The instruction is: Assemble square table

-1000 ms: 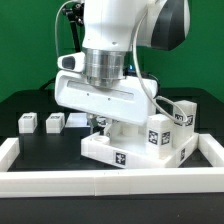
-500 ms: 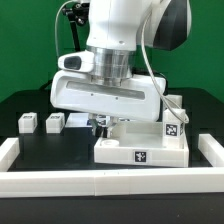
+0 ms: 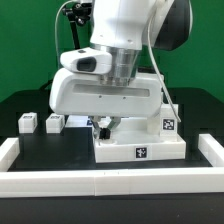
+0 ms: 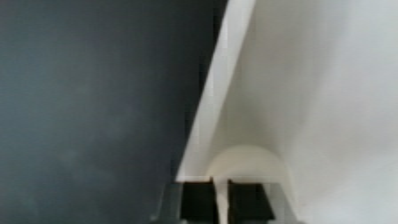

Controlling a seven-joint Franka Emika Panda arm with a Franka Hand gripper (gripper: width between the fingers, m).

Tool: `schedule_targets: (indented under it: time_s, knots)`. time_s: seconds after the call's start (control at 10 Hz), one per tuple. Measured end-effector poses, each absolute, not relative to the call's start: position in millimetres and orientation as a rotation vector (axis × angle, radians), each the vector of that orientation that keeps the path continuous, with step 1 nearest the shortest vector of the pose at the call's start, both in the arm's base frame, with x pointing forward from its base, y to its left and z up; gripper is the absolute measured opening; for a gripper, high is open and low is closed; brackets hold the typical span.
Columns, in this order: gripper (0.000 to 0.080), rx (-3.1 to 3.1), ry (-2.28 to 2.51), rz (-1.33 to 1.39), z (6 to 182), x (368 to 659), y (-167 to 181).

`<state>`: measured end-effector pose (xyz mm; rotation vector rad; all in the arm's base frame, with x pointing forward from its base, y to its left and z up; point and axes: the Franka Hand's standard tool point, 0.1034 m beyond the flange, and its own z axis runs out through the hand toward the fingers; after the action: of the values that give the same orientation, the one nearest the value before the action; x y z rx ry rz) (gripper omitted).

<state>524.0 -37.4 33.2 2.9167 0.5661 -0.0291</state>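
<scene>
The square table's white slab (image 3: 140, 150) lies flat with a tagged edge facing the camera. Two short tagged legs stand on it at the exterior view's right. Two loose legs (image 3: 27, 122) (image 3: 54, 122) lie at the left. My gripper (image 3: 103, 126) hangs low at the slab's front left corner, its fingers in view below the white hand. In the wrist view the gripper (image 4: 221, 200) is almost shut, with a thin white edge between its dark fingers, its tips at the edge of the slab (image 4: 320, 90).
Long white border bars run along the front (image 3: 100, 185), the left (image 3: 8, 150) and the right (image 3: 212, 150) of the black table (image 4: 89, 100). A third small white part (image 3: 76, 120) lies beside the loose legs.
The slab has turned from corner-on to square with the camera. The hand has turned with it in place. The loose legs have not moved.
</scene>
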Motion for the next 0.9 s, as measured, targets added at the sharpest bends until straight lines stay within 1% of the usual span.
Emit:
schedule_targets:
  time_s: [0.5, 0.7, 0.8, 0.9]
  knots:
    - [0.0001, 2.777, 0.999, -0.080, 33.0, 522.9, -46.7]
    - [0.0001, 2.715, 1.133, -0.092, 33.8, 524.2, -48.3]
    - [0.0047, 2.718, 1.127, -0.092, 33.7, 524.1, -49.0]
    - [0.0222, 2.718, 1.124, -0.092, 33.7, 524.1, -49.0]
